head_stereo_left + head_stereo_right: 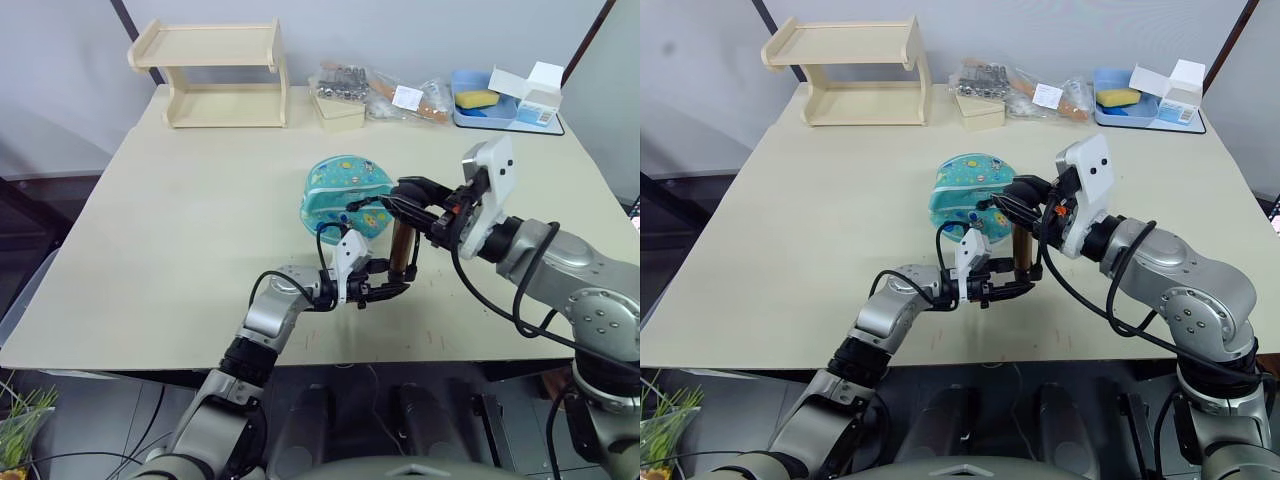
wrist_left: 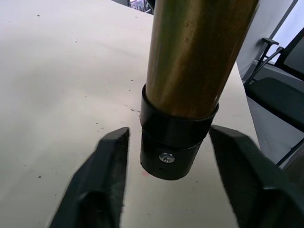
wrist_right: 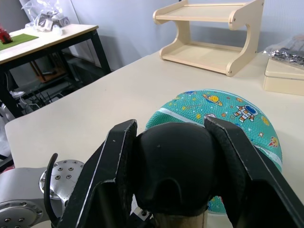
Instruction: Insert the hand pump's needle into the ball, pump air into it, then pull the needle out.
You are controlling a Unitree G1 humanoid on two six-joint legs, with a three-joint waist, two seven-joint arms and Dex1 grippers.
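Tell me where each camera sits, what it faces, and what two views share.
Left eye and right eye views: on the head, looking forward and down at the table; both arms show, with the ball beyond the upright hand pump.
Left wrist view: along the left hand, whose fingers flank the pump's black base cap.
Right wrist view: along the right hand, shut on the pump's handle.
Shared: the right wrist and eye views all show the ball and wooden shelf.

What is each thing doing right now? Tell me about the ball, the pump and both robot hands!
ball: flattened dome, lying on the table.
hand pump: held upright above the table beside the ball.
left gripper: open, fingers either side of the pump's bottom cap.
right gripper: shut on the pump's black handle.
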